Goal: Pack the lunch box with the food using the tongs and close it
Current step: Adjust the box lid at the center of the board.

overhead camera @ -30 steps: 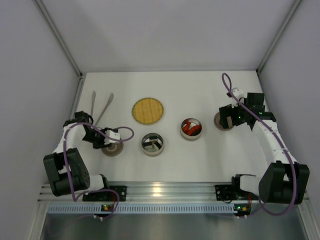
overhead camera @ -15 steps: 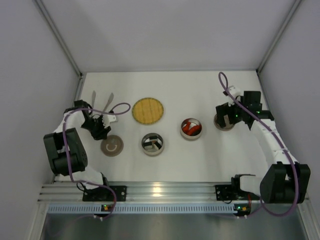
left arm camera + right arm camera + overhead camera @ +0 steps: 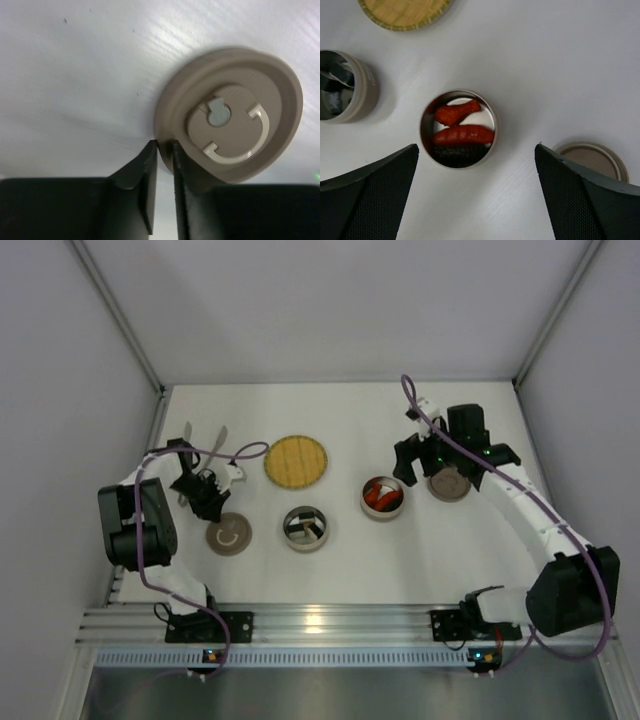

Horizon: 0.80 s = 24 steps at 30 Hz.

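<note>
Early stage: tongs (image 3: 187, 435) unlifted on desk (image 3: 400, 420), upper left; food tin (image 3: 458, 130) uncovered; left pincer (image 3: 165, 150) nearly closed, empty; right pincer (image 3: 476, 147) wide open.

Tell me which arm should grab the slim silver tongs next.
Left: the left tool sits beside the slim silver tongs; the right tool hangs far off, above a round metal food tin.

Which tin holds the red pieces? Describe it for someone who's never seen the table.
Start at the round yellow woven plate mid-table. Two open round tins sit nearer the arm bases; take the right-hand tin, between the other tin and a tan lid. Only it holds red-orange pieces.
</note>
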### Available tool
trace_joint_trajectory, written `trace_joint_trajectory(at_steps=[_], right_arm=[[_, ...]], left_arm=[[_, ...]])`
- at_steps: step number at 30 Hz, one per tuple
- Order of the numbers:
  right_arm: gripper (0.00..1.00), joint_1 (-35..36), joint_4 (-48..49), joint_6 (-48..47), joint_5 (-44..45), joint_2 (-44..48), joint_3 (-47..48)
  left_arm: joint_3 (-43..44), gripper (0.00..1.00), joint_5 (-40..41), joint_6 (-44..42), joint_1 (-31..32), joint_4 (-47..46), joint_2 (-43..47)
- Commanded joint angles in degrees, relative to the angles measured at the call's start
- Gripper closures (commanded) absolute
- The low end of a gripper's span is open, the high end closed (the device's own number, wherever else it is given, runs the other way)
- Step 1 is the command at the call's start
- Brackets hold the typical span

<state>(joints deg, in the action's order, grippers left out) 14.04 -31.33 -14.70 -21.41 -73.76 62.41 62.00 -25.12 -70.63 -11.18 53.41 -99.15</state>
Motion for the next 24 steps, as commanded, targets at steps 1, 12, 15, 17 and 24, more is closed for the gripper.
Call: trace_joint_trajectory(at_steps=[1,12,15,17,24], right_arm=[[0.03,4.4,10.5,9.3,-4.4,-4.0,3.6],[0.14,22.5,19.5,27.0,-1.2,-24.6,15.3],[0.14,23.6,24.1,32.3,-5.4,-28.5,16.3],[0.15,24.6,25.2,33.9,-6.8,-31.2,18.2],[0.19,26.0,27.3,35.6,-10.2,-36.5,21.5]], left_arm=[[0.3,0.82,0.0,4.7,2.0,-3.4,-2.9],[0.8,1.0,-7.8,11.1,2.3,-8.0,0.2],[0.1,1.0,-10.0,12.4,2.3,-9.5,2.1],[-0.7,1.0,-11.6,12.9,2.3,-10.2,3.6],[-1.6,1.0,-13.7,13.5,2.4,-11.7,6.2]])
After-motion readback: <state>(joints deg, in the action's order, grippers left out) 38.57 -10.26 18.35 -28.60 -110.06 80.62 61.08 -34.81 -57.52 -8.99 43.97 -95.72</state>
